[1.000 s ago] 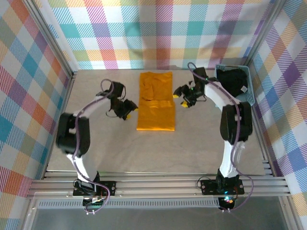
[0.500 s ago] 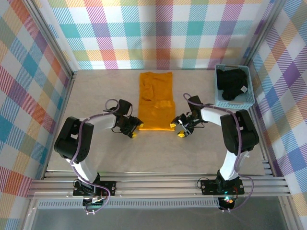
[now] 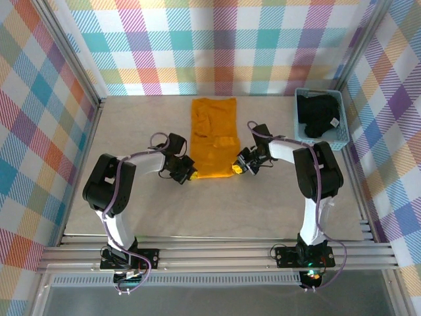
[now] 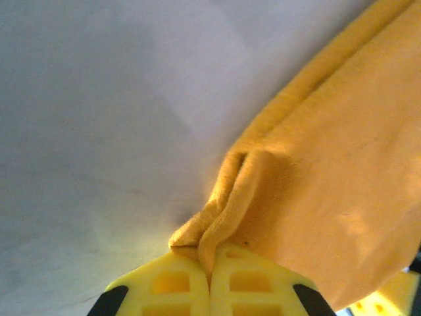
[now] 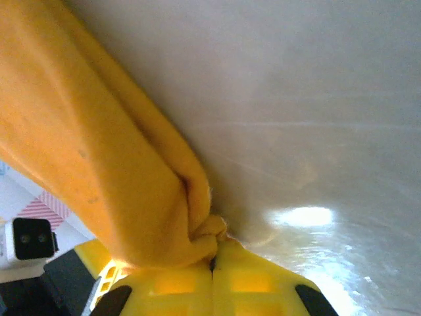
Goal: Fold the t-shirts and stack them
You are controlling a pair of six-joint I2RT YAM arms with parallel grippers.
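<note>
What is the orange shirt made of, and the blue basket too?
The orange shirt looks like soft, matte knit cloth, maybe cotton: it creases and bunches where pinched. The blue basket looks like hard plastic: its walls stand straight and stiff.

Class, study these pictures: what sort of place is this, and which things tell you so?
Likely a robot test cell, not a home: two arms bolted to an aluminium rail, checked cloth walls enclosing a table, and the left gripper and right gripper each pinching a corner of the orange t-shirt.
</note>
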